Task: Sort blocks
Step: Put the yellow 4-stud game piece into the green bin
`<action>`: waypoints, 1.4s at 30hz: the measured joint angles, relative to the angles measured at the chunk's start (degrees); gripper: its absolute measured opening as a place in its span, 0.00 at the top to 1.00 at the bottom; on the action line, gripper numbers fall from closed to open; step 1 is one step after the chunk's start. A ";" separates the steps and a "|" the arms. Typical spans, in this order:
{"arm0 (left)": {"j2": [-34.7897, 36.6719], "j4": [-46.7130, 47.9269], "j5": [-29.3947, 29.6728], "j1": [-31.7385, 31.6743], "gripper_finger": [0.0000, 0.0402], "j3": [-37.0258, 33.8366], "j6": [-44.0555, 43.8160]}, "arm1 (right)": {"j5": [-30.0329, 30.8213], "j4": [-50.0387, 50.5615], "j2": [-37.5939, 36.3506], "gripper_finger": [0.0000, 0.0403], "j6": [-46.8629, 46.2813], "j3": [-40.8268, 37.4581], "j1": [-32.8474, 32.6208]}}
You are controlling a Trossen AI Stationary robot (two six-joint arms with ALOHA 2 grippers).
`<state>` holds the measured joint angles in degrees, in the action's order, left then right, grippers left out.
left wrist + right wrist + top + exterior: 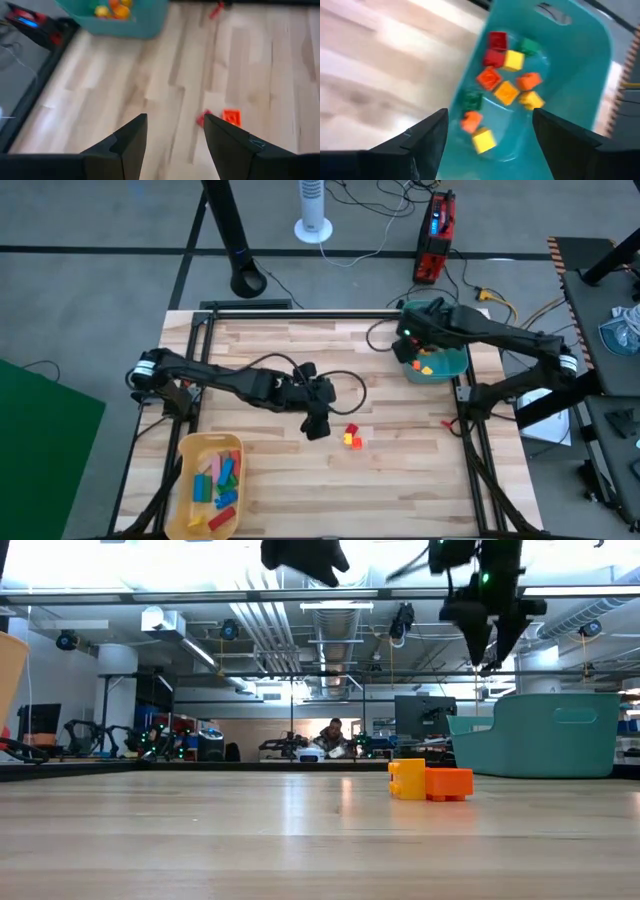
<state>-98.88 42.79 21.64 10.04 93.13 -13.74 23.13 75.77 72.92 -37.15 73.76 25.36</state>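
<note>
A small cluster of blocks (350,437), red, yellow and orange, lies on the table's middle; the low view shows the yellow (407,779) and orange (448,783) ones side by side. My left gripper (318,422) hovers open just left of them; its wrist view (175,131) shows the orange block (231,116) beyond one fingertip. My right gripper (408,348) hangs open over the teal bin (452,366), pointing steeply down, nothing between its fingers (490,125). Several blocks (506,92) lie on the bin's floor.
A yellow tray (186,448) with several blue, green, pink and red blocks sits at the near left corner. A black metal frame (300,311) runs around the table. Bare wood lies between the tray, the cluster and the bin.
</note>
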 joint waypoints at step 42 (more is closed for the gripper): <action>-20.44 -34.45 -16.17 1.42 0.40 -13.89 0.99 | -4.28 -1.31 -4.54 0.38 -12.34 -3.44 -16.25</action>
<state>-119.33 8.35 5.48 11.46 79.24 -12.75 18.85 74.46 68.38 -49.50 70.31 9.10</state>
